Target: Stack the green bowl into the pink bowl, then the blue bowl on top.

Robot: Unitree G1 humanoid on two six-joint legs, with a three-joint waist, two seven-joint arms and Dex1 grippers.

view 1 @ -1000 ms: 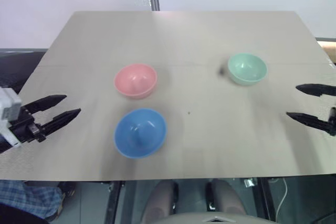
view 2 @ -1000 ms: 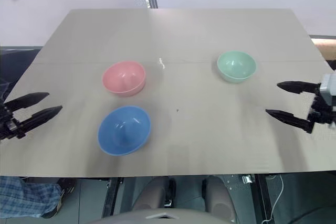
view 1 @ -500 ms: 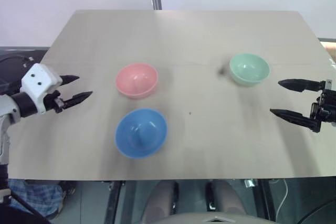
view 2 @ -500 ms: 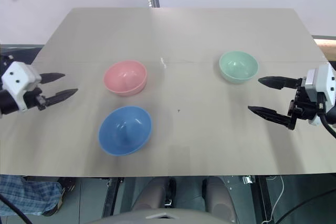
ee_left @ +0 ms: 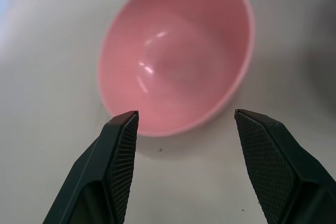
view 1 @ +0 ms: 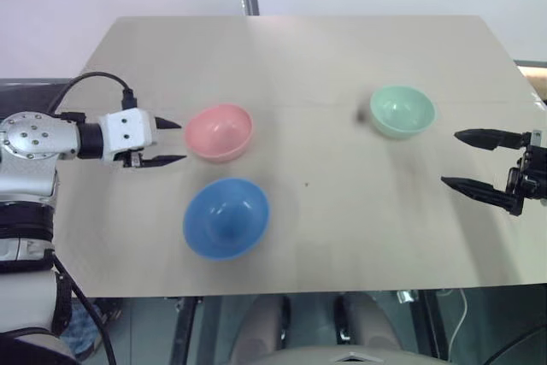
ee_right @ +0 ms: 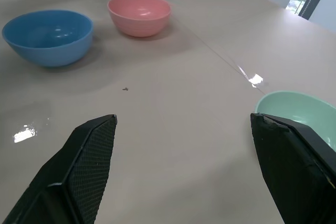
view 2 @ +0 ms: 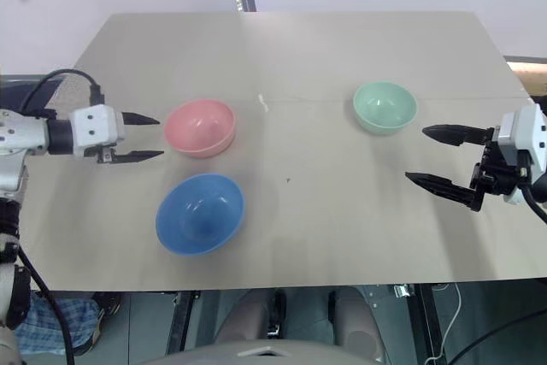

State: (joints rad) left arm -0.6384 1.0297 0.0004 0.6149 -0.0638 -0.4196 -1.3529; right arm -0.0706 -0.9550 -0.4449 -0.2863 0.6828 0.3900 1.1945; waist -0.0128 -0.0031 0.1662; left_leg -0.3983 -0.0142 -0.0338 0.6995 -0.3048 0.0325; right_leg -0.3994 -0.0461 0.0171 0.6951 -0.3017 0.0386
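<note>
While all three bowls sit apart and upright on the tan table [view 1: 342, 237], nothing is stacked yet from where I watch. I see the pink bowl [view 1: 218, 132] left of centre in the head view, with the blue bowl [view 1: 226, 217] just below it, near but not touching. I find the green bowl [view 1: 402, 111] in the upper right part of the tabletop, well apart from the other two. My left gripper [view 1: 171, 142] sits at the left of the frame, level with the pink bowl and just beside its left rim, its two black fingers spread and holding nothing; whether a fingertip touches the rim I cannot tell. Through the left wrist camera I see the pink bowl [ee_left: 176, 51] framed between the spread fingers [ee_left: 119, 145], its empty hollow facing me. My right gripper [view 2: 440, 158] hangs at the right edge of the frame, lower right of the green bowl and clear of it, jaws wide apart and empty. From the right wrist camera I see the green bowl [ee_right: 296, 116] near one finger, with the pink bowl [ee_right: 139, 14] and blue bowl [ee_right: 48, 36] far across the table.
</note>
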